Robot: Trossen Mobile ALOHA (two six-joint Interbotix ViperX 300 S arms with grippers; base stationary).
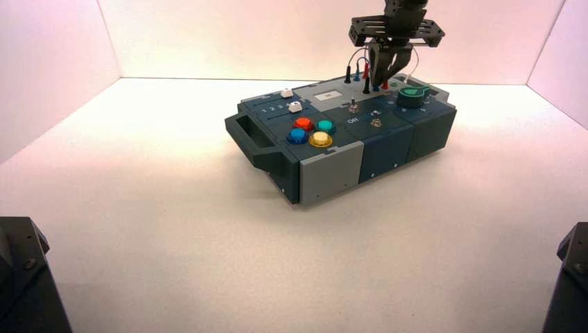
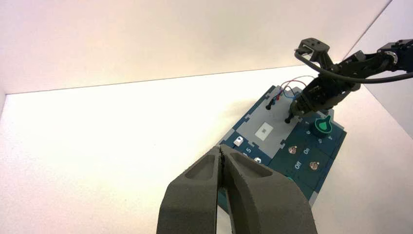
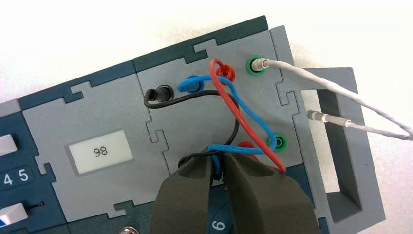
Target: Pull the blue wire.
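The blue wire arches over the grey panel at the box's far side. One blue plug sits in a socket beside the black plug. Its other blue plug is pinched between my right gripper's fingers. My right gripper is shut on that plug and points down at the panel; it also shows in the high view and in the left wrist view. My left gripper is shut and empty, held in the air well short of the box.
A red wire, a black wire and a white wire cross the same panel. A display reads 98. A green knob stands beside the gripper. Coloured buttons sit on the box.
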